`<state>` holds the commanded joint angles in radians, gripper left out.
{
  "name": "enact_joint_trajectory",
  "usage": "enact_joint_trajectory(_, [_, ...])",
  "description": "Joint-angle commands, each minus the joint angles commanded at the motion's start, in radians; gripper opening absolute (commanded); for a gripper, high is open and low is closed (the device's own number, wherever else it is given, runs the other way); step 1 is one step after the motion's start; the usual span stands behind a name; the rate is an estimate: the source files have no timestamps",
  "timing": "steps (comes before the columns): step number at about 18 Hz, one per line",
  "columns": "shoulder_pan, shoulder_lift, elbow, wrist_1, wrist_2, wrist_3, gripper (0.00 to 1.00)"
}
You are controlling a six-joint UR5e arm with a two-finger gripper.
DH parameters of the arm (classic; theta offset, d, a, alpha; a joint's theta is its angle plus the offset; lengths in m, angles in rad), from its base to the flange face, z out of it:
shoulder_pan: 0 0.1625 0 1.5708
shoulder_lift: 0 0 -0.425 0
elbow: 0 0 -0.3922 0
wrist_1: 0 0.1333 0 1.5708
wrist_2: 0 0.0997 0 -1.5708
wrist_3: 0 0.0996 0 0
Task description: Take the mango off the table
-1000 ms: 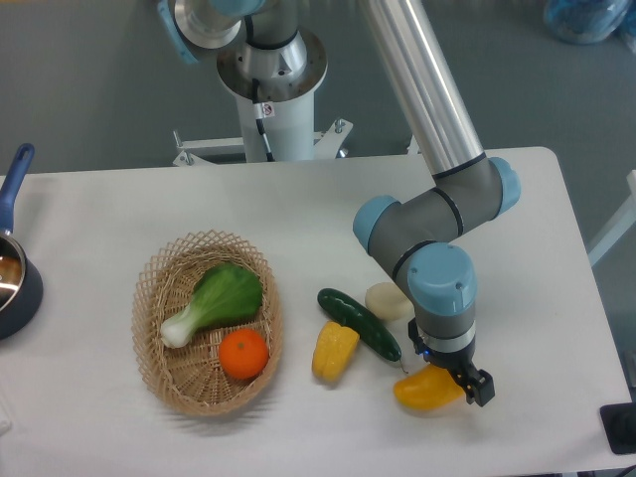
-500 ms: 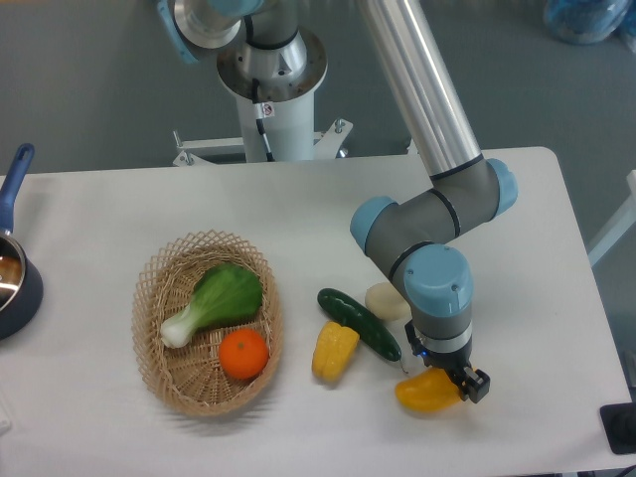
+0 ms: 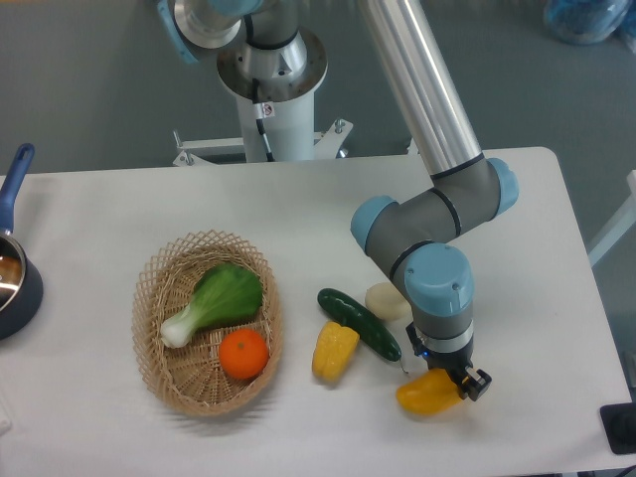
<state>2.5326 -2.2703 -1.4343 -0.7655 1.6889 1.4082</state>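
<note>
Mango (image 3: 427,393) is pinched between the jaws of the gripper (image 3: 449,383) near the table (image 3: 298,209) edge, and only a clear lift is judged left.

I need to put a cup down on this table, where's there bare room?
The widest bare stretch of the table runs along the far edge, behind the basket and the arm. The near left corner is also open. It is crowded around the cucumber, the mango and the gripper.

The white table (image 3: 298,214) bears a wicker basket (image 3: 164,373), cucumber (image 3: 359,323), yellow corn-like piece (image 3: 334,351), pale round piece (image 3: 384,299), mango (image 3: 427,394) and a pot (image 3: 12,286).
</note>
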Motion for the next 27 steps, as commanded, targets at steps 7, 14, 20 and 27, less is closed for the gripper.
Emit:
enact_joint_trajectory(7, [0.014, 0.044, 0.008, 0.000, -0.053, -0.026, 0.58])
enact_joint_trajectory(14, [0.028, 0.198, 0.018, -0.002, -0.262, -0.245, 0.59])
enact_joint_trajectory(20, [0.064, 0.310, 0.014, -0.003, -0.535, -0.461, 0.59])
enact_joint_trajectory(27, [0.138, 0.403, -0.029, -0.008, -0.662, -0.569, 0.59])
